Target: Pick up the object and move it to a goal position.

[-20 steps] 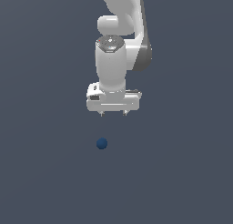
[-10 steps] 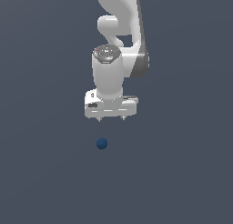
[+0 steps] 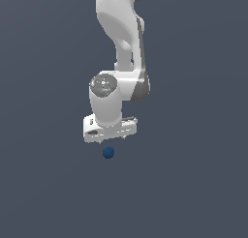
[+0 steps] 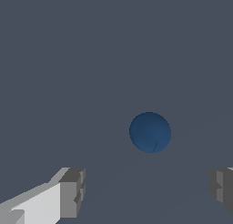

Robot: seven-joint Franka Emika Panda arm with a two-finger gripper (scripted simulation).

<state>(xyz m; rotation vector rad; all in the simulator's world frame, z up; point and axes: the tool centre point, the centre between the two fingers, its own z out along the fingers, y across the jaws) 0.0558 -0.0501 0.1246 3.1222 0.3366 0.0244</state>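
Note:
The object is a small dark blue ball lying on the flat grey surface. It also shows in the wrist view, plain and round. My white gripper hangs just above the ball, pointing down, a short gap apart from it. In the wrist view the gripper is open and empty: its two grey fingertips stand wide apart, wider than the ball, and the ball lies a little ahead of the gap between them.
The grey surface runs flat all around the ball. The white arm rises above the gripper.
The arm has come down and swung toward the ball, so the gripper now hangs much closer above it. The ball has not moved. The jaws stay open.

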